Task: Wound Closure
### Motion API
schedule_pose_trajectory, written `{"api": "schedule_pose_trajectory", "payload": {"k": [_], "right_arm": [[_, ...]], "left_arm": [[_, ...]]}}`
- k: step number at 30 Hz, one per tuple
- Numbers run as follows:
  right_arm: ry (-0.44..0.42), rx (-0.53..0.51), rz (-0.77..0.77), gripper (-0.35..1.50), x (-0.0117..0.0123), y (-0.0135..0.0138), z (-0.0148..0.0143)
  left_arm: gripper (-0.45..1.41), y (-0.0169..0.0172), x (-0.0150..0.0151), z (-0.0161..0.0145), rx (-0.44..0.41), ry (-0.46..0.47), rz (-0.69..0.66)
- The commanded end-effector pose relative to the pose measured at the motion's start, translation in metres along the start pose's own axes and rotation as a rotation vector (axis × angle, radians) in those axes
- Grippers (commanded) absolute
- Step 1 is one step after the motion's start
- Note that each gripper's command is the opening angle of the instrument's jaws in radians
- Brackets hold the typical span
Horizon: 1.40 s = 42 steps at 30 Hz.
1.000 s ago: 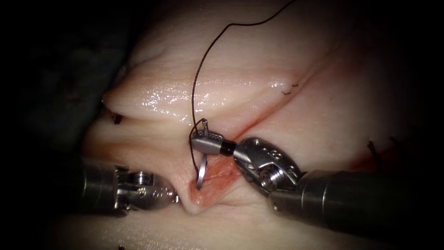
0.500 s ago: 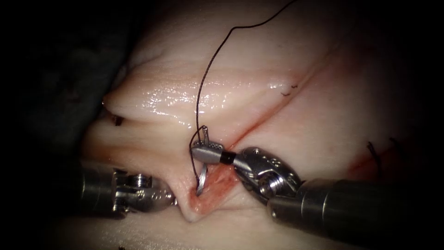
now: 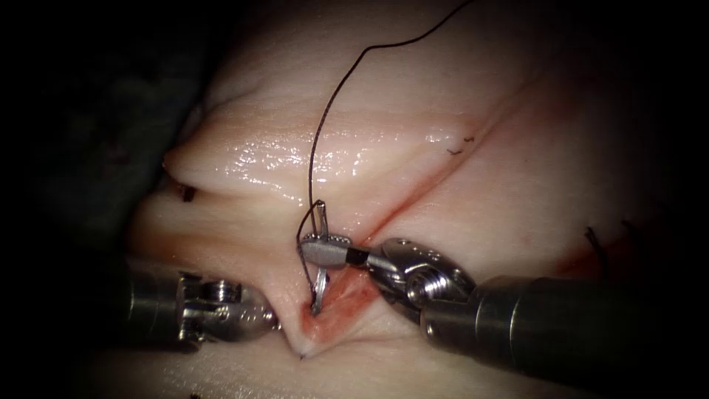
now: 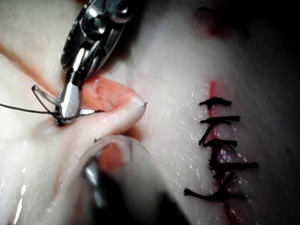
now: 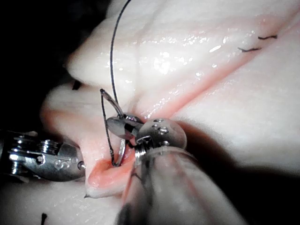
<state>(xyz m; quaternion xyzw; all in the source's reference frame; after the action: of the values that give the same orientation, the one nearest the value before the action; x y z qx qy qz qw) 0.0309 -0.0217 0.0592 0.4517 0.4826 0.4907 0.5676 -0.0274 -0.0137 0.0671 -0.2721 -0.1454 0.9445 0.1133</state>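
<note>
The needle (image 3: pixel 322 255) is clamped near its thread end by the right tool (image 3: pixel 325 250); its tip just pokes out of the skin at the cut's near edge. Tissue (image 3: pixel 281 292) left of the cut appears gripped by the left tool (image 3: pixel 275 319). No legible markings are noted.

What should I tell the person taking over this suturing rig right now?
Right tool: jaws shut on the needle near its thread end, with its tip just emerging through the skin at the cut's near edge.
Left tool: presses the tissue on the cut's left; whether it grips is unclear.
Thread trails up from the needle.
Done: stitches farther along the cut.
Left: this open stretch.
</note>
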Motion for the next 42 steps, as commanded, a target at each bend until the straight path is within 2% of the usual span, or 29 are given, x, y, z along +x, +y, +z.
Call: {"api": "schedule_pose_trajectory", "payload": {"k": [1,14,16,17,19,20,21,22,27,32,37,39,42], "right_arm": [[-0.004,0.006,0.026,-0.35,-0.0004,0.0,0.0009],[-0.018,0.03,0.147,-0.35,-0.0007,-0.0011,0.0014],[0.021,-0.005,0.132,-0.35,-0.0001,-0.001,0.0014],[0.078,-0.039,0.028,-0.35,0.0012,-0.0008,0.0012],[0.103,-0.035,-0.015,-0.35,0.0017,-0.0006,0.0012],[0.173,0.001,-0.037,0.83,0.0026,-0.0003,0.0009],[0.173,0.001,-0.037,0.83,0.0026,-0.0003,0.0009],[0.221,0.03,-0.034,1.25,0.0032,0.0001,0.0005],[0.263,-0.002,-0.072,1.43,0.0043,0.001,-0.0008],[0.279,-0.037,-0.102,1.47,0.005,0.0019,-0.0025],[0.303,-0.066,-0.143,1.48,0.0068,0.003,-0.0058],[0.313,-0.063,-0.141,1.48,0.007,0.0031,-0.0063],[0.333,-0.058,-0.155,1.48,0.0078,0.0031,-0.0078]], "left_arm": [[-0.45,0.0003,0.0,0.0008,-0.001,0.0,0.0],[-0.45,0.0003,0.0,0.0008,-0.001,0.0,0.0],[-0.45,0.0004,0.0,0.0008,-0.001,0.0,0.0],[-0.45,0.0004,0.0,0.0008,-0.001,0.0,-0.001],[-0.45,0.0005,0.0,0.0008,-0.001,-0.001,-0.001],[-0.45,0.0006,0.0001,0.0008,-0.001,-0.001,-0.002],[-0.45,0.0006,0.0001,0.0008,-0.001,-0.001,-0.002],[-0.45,0.0007,0.0002,0.0007,-0.001,-0.001,-0.004],[-0.45,0.0009,0.0009,0.0001,-0.001,0.008,-0.013],[-0.45,0.0012,0.0016,-0.0006,0.007,0.038,-0.007],[-0.45,0.0011,0.0024,-0.0018,0.043,0.126,0.081],[-0.45,0.0011,0.0025,-0.002,0.052,0.139,0.107],[-0.28,0.0013,0.0029,-0.0027,0.056,0.176,0.14]]}}
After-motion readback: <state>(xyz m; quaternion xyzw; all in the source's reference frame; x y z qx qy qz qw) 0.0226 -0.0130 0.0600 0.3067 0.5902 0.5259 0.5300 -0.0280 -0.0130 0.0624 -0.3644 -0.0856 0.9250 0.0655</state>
